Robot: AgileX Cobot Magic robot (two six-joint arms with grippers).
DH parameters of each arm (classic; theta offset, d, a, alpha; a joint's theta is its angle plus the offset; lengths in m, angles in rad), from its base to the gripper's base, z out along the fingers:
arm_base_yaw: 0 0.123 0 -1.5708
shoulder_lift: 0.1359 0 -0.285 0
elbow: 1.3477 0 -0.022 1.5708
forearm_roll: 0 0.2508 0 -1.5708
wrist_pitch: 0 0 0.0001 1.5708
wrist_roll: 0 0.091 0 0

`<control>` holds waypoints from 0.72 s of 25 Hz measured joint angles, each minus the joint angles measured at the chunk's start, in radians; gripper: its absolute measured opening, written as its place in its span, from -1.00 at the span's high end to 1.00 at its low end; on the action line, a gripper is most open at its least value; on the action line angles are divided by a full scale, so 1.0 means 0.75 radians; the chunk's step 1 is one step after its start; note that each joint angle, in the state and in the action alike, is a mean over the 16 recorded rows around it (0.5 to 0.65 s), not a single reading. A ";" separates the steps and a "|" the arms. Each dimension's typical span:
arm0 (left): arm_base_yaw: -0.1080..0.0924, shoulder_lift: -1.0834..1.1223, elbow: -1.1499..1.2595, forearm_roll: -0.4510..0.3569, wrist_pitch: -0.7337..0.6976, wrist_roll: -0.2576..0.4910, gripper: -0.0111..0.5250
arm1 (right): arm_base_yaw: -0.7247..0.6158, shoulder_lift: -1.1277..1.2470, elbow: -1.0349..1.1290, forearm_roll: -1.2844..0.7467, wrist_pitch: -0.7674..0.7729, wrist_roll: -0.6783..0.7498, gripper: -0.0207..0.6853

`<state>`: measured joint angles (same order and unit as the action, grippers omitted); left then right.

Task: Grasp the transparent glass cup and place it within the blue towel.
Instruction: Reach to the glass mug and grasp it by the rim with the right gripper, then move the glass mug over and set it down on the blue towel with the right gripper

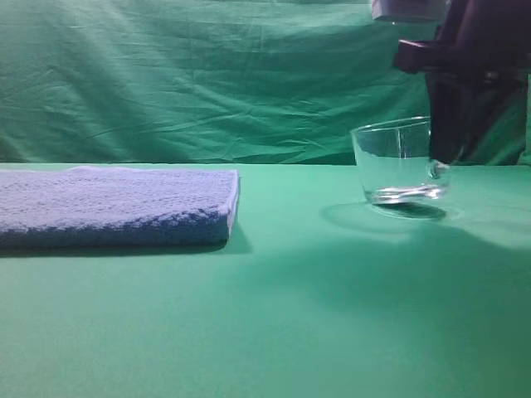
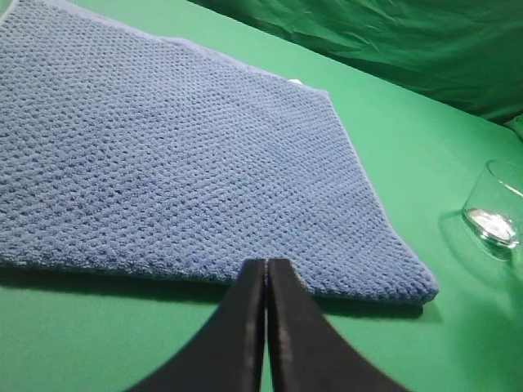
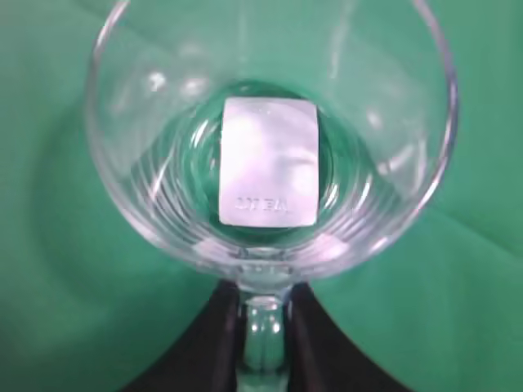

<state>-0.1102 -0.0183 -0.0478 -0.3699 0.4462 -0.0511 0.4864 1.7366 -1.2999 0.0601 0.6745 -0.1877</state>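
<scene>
Green cloth tabletop [image 1: 332,315]: right gripper [image 3: 263,327] pinches the transparent glass cup [image 1: 398,162] by its handle [image 3: 263,343]; blue towel [image 1: 116,203] lies well leftward; left gripper [image 2: 266,282] closed, empty.

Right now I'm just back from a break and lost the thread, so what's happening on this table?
The right gripper has closed on the handle of the transparent glass cup, which looks tipped, one side of its base off the green table. A pale label shows at the cup's bottom. The blue towel lies flat off to the left with nothing on it. The left gripper is shut and empty, just short of the towel's near edge.
</scene>
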 joint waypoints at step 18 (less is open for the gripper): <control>0.000 0.000 0.000 0.000 0.000 0.000 0.96 | 0.400 0.495 -0.505 0.138 -0.138 -0.167 0.63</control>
<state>-0.1102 -0.0183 -0.0478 -0.3699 0.4462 -0.0511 0.7865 2.1075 -1.6789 0.1639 0.5709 -0.3133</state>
